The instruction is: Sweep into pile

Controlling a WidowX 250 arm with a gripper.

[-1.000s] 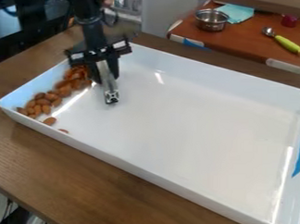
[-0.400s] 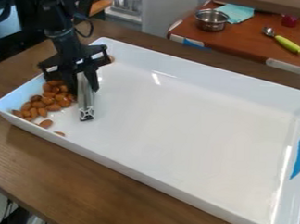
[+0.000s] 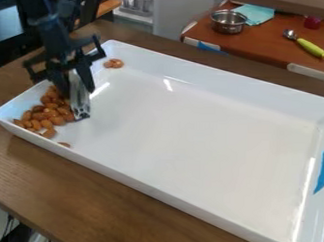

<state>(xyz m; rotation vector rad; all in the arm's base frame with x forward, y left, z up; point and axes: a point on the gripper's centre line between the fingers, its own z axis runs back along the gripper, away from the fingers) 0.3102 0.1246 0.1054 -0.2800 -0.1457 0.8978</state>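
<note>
"Behind, a metal pot (image 3: pixel 228 23) on a red-brown table (image 3: pixel 267 46). Up close, brown wood (image 3: pixel 121 201) under a white tray (image 3: pixel 191 129). And at the tool?"

"In the gripper (image 3: pixel 79 92), a silvery bar (image 3: pixel 80 105), pinched between the fingers. Beside its lower end, almonds (image 3: pixel 48 114), heaped in the tray, toward the view's left corner."

"Any likely trouble?"

"Perhaps a twist of the bar, from pressing hard. Or nuts slipping past so slim an end, from an off-centre push. Farther out, a couple of stray almonds (image 3: pixel 114 64) by the back corner and a lone nut (image 3: pixel 64 144) by the near rim: easy to miss with strokes only at the heap. From too hard a shove at the wall, a sliding tray."

"And against the earlier frames?"

"Shifted left with the gripper, in toward the wall. Around it, a tighter heap, no longer a long band. Beyond, back strays in plain sight, mostly hidden before. Outermost, a tray nudged slightly left since the first frame."
</note>
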